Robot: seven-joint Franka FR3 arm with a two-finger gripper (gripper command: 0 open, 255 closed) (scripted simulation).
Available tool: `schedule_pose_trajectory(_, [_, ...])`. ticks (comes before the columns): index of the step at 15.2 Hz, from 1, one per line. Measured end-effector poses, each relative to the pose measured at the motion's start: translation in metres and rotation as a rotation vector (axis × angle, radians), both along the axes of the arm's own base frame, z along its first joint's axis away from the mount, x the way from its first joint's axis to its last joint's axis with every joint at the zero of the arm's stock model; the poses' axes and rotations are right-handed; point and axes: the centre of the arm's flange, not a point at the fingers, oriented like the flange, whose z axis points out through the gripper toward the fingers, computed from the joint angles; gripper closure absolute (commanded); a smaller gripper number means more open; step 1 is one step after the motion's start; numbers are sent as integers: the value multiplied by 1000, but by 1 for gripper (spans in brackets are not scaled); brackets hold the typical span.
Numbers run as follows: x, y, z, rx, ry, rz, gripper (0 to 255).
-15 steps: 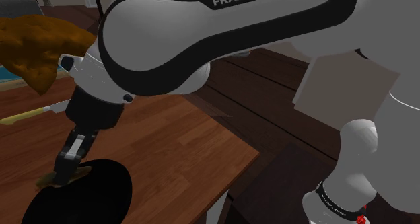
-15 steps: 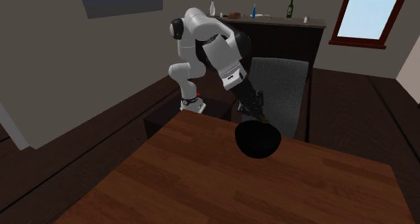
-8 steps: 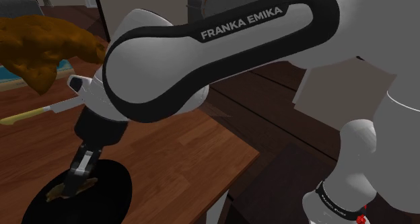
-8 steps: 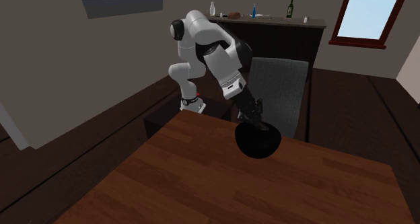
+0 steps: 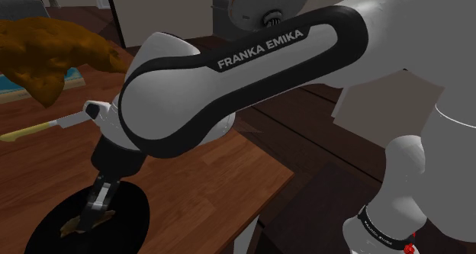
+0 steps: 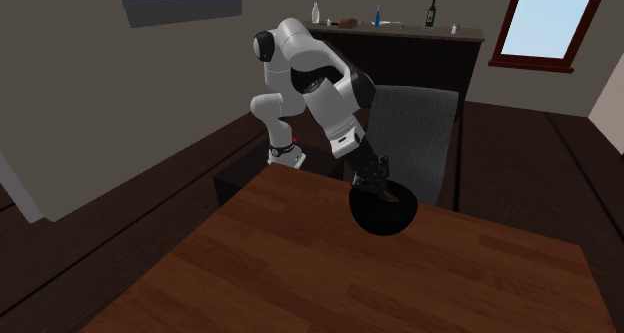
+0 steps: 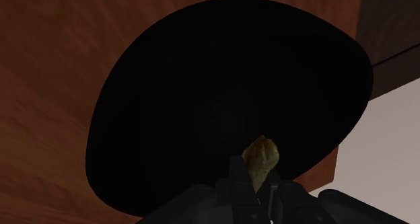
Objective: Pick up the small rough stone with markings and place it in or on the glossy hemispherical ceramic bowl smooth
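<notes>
A black glossy bowl (image 5: 46,226) (image 6: 385,213) (image 7: 202,68) stands on the brown wooden table (image 5: 183,176) near its edge. My gripper (image 5: 90,218) (image 6: 381,188) (image 7: 257,182) reaches down into the bowl's mouth, shut on a small rough olive-brown stone (image 7: 260,155) (image 5: 72,227). In the wrist view the stone juts out past the fingertips, with the bowl's dark inside straight ahead of it. I cannot tell whether the stone touches the bowl's floor.
A large orange-brown lump (image 5: 46,50) and a knife (image 5: 46,126) lie toward the shoulder view's left. The table edge (image 5: 259,207) drops off close to the bowl. A grey chair (image 6: 420,131) stands behind the bowl, before a dark sideboard with bottles (image 6: 380,21).
The arm has lowered, carrying the stone from the bowl's rim down into the bowl. The fingers have stayed shut on the stone.
</notes>
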Motion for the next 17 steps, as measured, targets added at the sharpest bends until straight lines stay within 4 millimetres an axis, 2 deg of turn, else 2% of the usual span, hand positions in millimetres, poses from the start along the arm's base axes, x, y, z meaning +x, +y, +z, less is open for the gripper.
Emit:
schedule_pose_trajectory(3, [0,0,0,0,0,0,255])
schedule_pose_trajectory(4, [0,0,0,0,0,0,0])
schedule_pose_trajectory(10, [0,0,0,0,0,0,0])
schedule_pose_trajectory(14, [3,-22,29,1,-1,0,0])
schedule_pose_trajectory(17, [2,-30,38,1,-1,0,0])
